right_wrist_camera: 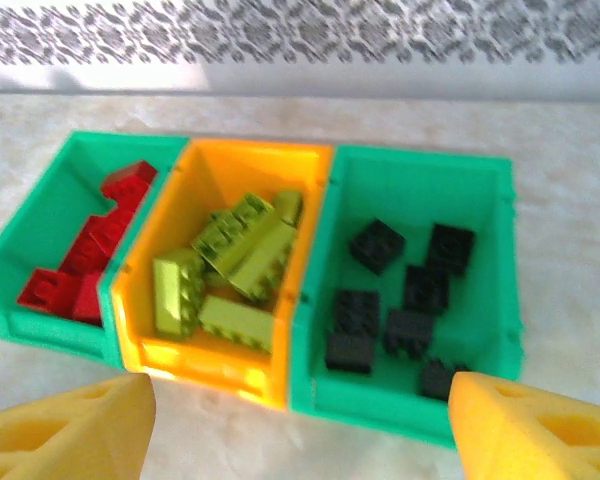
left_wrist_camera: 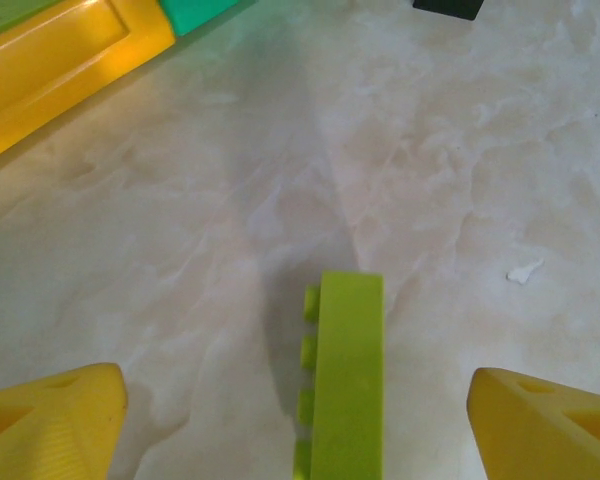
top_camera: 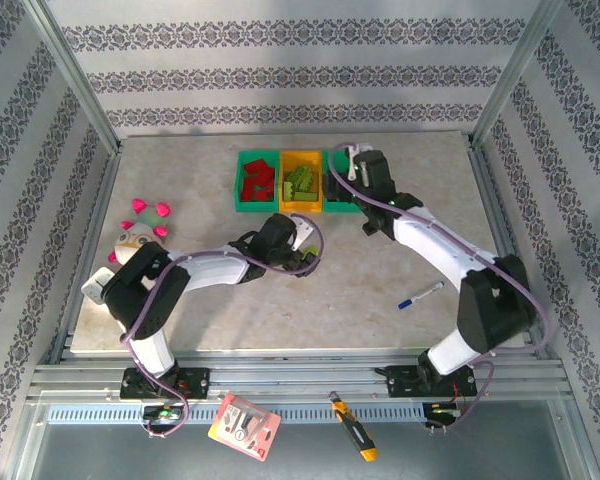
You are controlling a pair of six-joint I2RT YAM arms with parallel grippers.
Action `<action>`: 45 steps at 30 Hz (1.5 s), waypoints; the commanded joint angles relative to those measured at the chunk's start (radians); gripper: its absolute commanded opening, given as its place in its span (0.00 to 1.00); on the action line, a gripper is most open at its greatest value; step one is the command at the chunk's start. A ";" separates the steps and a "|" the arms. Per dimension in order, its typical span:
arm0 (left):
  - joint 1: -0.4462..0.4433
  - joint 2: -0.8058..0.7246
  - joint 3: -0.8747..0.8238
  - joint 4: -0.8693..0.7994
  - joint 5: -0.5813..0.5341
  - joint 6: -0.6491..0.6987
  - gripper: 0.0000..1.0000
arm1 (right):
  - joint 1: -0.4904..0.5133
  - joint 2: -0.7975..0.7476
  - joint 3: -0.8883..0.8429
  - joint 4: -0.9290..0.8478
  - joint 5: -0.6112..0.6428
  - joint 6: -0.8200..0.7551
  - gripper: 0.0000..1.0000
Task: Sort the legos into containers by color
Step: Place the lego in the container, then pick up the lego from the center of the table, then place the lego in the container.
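- Lime brick (left_wrist_camera: 348, 380) lies on the tabletop (left_wrist_camera: 180, 250) between our left gripper's (left_wrist_camera: 298, 415) spread fingers; we should centre before closing.
- Our right gripper (right_wrist_camera: 300, 425) hangs spread, empty, at the green bin of black bricks.

The counter (left_wrist_camera: 180, 250) looks like smooth, pale marbled stone with a soft sheen. The orange-yellow bin (right_wrist_camera: 260, 152) and green bins (right_wrist_camera: 410, 170) are glossy moulded plastic. The lime brick (left_wrist_camera: 348, 380) is smooth plastic, and the left fingers (left_wrist_camera: 50, 430) are matt and finely ribbed.
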 commanded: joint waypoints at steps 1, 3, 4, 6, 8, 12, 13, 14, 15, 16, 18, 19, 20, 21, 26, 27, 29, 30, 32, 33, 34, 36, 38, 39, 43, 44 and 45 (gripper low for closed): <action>-0.016 0.058 0.050 -0.040 0.053 0.018 0.84 | -0.018 -0.069 -0.089 0.001 0.025 0.044 0.77; -0.015 0.088 0.071 -0.050 0.065 0.026 0.78 | -0.034 -0.106 -0.134 -0.005 0.027 0.052 0.77; -0.015 0.100 0.081 -0.060 0.071 0.034 0.74 | -0.041 -0.123 -0.149 -0.007 0.027 0.057 0.77; -0.015 0.117 0.094 -0.072 0.075 0.047 0.65 | -0.056 -0.152 -0.180 -0.009 0.028 0.068 0.77; -0.015 0.124 0.095 -0.076 0.075 0.062 0.58 | -0.070 -0.171 -0.200 -0.009 0.026 0.081 0.77; -0.015 0.111 0.076 -0.065 0.066 0.085 0.33 | -0.084 -0.180 -0.212 -0.009 0.024 0.101 0.78; -0.015 0.103 0.072 -0.065 0.064 0.088 0.24 | -0.086 -0.182 -0.211 -0.010 0.021 0.105 0.77; -0.015 0.094 0.069 -0.065 0.063 0.088 0.17 | -0.087 -0.182 -0.209 -0.010 0.019 0.108 0.77; -0.015 0.083 0.065 -0.063 0.061 0.088 0.15 | -0.086 -0.184 -0.207 -0.011 0.014 0.108 0.78; -0.015 0.069 0.062 -0.067 0.055 0.084 0.15 | -0.086 -0.184 -0.204 -0.012 0.009 0.109 0.77; -0.014 0.045 0.071 -0.091 0.025 0.061 0.11 | -0.085 -0.189 -0.196 -0.023 -0.003 0.105 0.78; -0.012 0.029 0.076 -0.103 0.010 0.051 0.08 | -0.085 -0.195 -0.193 -0.027 -0.020 0.096 0.78; -0.011 0.012 0.079 -0.111 -0.006 0.040 0.08 | -0.082 -0.200 -0.191 -0.031 -0.027 0.088 0.78; -0.008 -0.004 0.080 -0.114 -0.018 0.033 0.08 | -0.079 -0.205 -0.191 -0.036 -0.027 0.085 0.79; 0.018 -0.052 0.149 -0.140 -0.083 0.016 0.08 | -0.079 -0.232 -0.217 -0.048 -0.015 0.084 0.79; 0.025 -0.050 0.174 -0.144 -0.093 0.016 0.09 | -0.079 -0.236 -0.223 -0.048 -0.015 0.085 0.79; 0.045 -0.031 0.243 -0.149 -0.114 0.018 0.09 | -0.079 -0.240 -0.234 -0.048 -0.016 0.092 0.79; 0.056 -0.016 0.274 -0.150 -0.125 0.020 0.09 | -0.078 -0.242 -0.239 -0.047 -0.016 0.094 0.79; 0.073 0.028 0.350 -0.144 -0.173 0.046 0.09 | -0.079 -0.244 -0.247 -0.047 -0.018 0.098 0.79; 0.079 0.050 0.384 -0.135 -0.194 0.058 0.09 | -0.079 -0.245 -0.249 -0.046 -0.019 0.098 0.79; 0.090 0.076 0.416 -0.116 -0.205 0.068 0.09 | -0.079 -0.248 -0.253 -0.046 -0.018 0.098 0.79; 0.115 0.130 0.480 -0.093 -0.202 0.065 0.10 | -0.079 -0.252 -0.256 -0.047 -0.017 0.101 0.79; 0.140 0.195 0.561 -0.098 -0.195 0.055 0.11 | -0.078 -0.258 -0.257 -0.054 -0.018 0.103 0.80; 0.149 0.222 0.598 -0.108 -0.193 0.049 0.12 | -0.079 -0.263 -0.256 -0.061 -0.021 0.101 0.79; 0.185 0.334 0.751 -0.152 -0.165 0.008 0.11 | -0.081 -0.287 -0.260 -0.079 -0.019 0.095 0.80; 0.193 0.364 0.785 -0.159 -0.154 -0.004 0.11 | -0.081 -0.291 -0.264 -0.079 -0.019 0.094 0.80; 0.200 0.386 0.812 -0.167 -0.145 -0.016 0.12 | -0.083 -0.293 -0.265 -0.082 -0.021 0.095 0.80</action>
